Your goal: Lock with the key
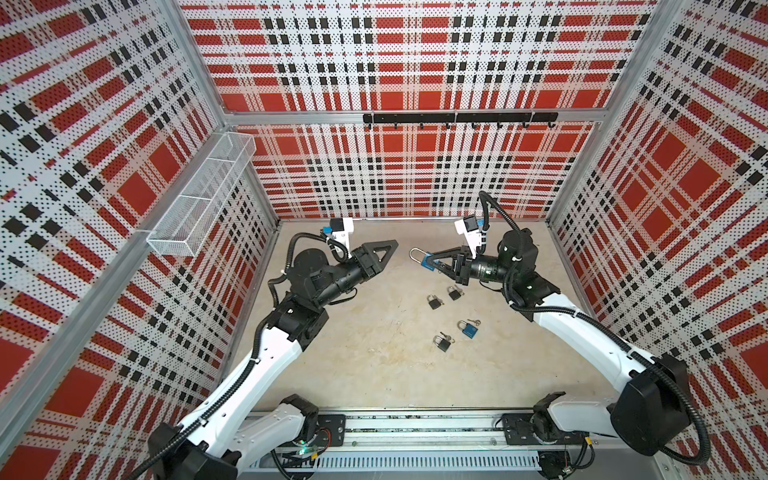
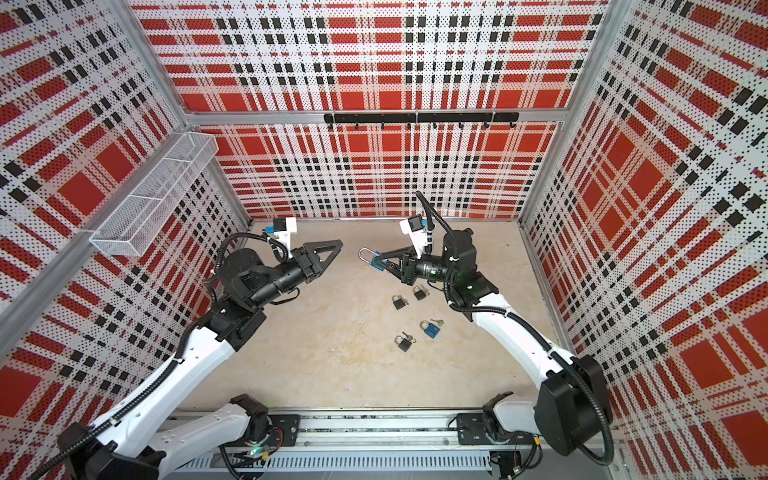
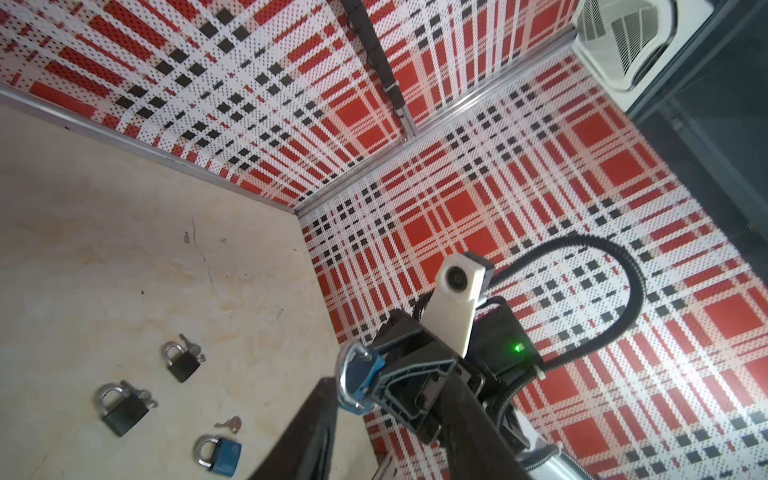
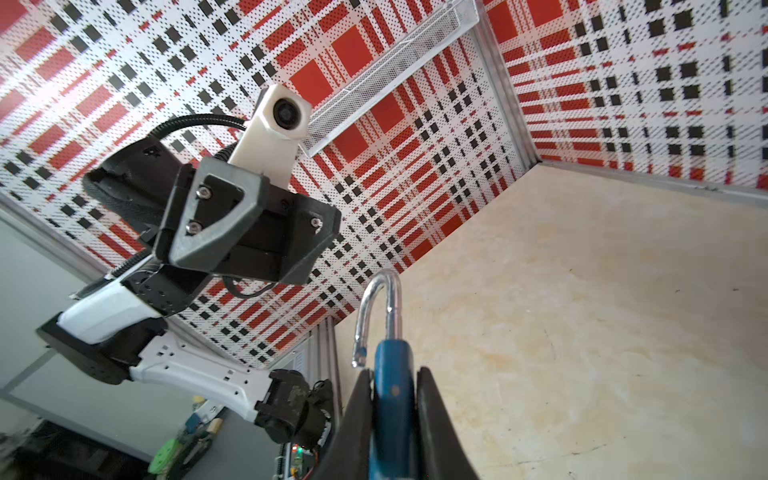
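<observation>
- padlock (image 4: 392, 399): blue body, held up off the table (image 1: 374, 374) by the right gripper (image 1: 433, 263), above the far part of the table, right of centre in the top left view.
- right gripper jaws: clamped on the padlock body, one finger on each broad face.
- shackle (image 4: 380, 299): open; its free end hangs beside the body, out of its hole, and the loop points toward the left gripper (image 1: 392, 244).
- left gripper jaws: apart by a modest gap in the right wrist view, with nothing between them; the gripper sits near the shackle and does not touch it.
- key for the held padlock: not visible in any view; the keyway end is hidden behind the fingers.
- step in hand (judgement): the padlock is presented for closing; locking is not yet done.
- next move (judgement): the left gripper must line up with the shackle and seat its free end in the body while the right gripper braces against the push. if a key turn is required, a key must be fetched first; a loose key (image 3: 230, 424) lies just beside a second blue padlock (image 3: 220, 453) on the table.
- markings: no brand, label or writing can be read on the padlock, the key or the grippers.
</observation>
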### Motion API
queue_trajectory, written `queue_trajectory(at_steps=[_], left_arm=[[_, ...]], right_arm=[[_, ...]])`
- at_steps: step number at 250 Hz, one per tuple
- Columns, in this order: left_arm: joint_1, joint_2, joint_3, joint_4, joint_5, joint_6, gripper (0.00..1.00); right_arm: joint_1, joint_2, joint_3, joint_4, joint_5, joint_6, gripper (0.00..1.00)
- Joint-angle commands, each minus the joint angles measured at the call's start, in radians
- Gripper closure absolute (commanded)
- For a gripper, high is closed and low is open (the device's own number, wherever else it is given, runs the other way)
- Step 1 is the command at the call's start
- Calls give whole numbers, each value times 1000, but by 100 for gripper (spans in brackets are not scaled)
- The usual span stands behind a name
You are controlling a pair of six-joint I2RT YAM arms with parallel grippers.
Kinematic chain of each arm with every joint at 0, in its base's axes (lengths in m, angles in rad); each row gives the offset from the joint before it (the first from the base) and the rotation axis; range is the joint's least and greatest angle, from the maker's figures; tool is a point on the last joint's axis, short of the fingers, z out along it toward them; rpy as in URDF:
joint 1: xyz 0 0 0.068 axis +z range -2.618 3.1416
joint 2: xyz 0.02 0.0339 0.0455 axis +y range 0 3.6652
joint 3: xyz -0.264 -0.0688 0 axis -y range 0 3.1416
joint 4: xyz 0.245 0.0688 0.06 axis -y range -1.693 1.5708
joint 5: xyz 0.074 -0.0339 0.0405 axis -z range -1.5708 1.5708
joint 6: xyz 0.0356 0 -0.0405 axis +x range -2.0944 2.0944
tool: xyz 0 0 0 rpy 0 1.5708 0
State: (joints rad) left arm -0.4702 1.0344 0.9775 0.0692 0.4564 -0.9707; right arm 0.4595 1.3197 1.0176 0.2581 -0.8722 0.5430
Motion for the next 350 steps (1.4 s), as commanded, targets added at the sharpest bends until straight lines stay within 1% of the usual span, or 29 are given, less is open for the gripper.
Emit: queue_trajectory(at_steps=[1,46,74,155,196,267,350], left_arm=[[-3,10,37,-117,97,142,59],[-44,-4,20,-123,88,212,62],[-60,-10,22,-123,80,224,62],[-68,-9,43,-81,60,227,67],[-79,3,56,-48,58,219,68],[-95,45,78,-40,65,218,72],[-94,50,63,-37,49,226,72]], right_arm=[[-10,10,-22,215,-114,156,100],[-18,30,-53,390,-186,319,100],[-18,38,-64,454,-202,373,100],[-18,43,-74,451,-205,381,100],[-18,36,-75,388,-197,335,100],[-18,35,-67,374,-198,325,100],[-17,35,-56,375,-205,331,100]])
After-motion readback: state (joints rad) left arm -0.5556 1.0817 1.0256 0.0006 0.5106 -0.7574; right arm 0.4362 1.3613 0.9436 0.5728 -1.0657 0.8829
